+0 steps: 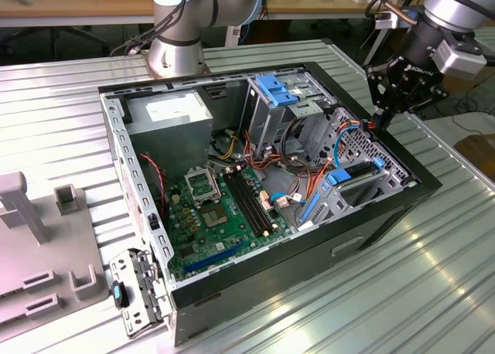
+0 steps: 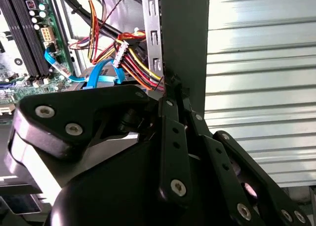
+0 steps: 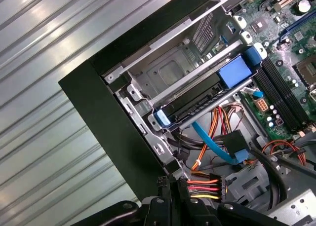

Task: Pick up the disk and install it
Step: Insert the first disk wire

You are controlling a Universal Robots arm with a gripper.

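Pincer (image 1: 380, 120) nearly closed, most likely on something thin, I hover near the flat dark-grey blue-railed disk (image 3: 197, 96) in its bay; my claw is at the coloured wires by the case edge, not pushing the disk in.

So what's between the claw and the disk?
In the first wrist view, orange, red and yellow wires and a blue cable cross between claw and disk.

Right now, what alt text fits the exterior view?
The arm's black hand hangs over the edge of an open computer case on the exterior view's right, near the blue-railed disk sitting in a bay. The case lies on a ribbed metal table.
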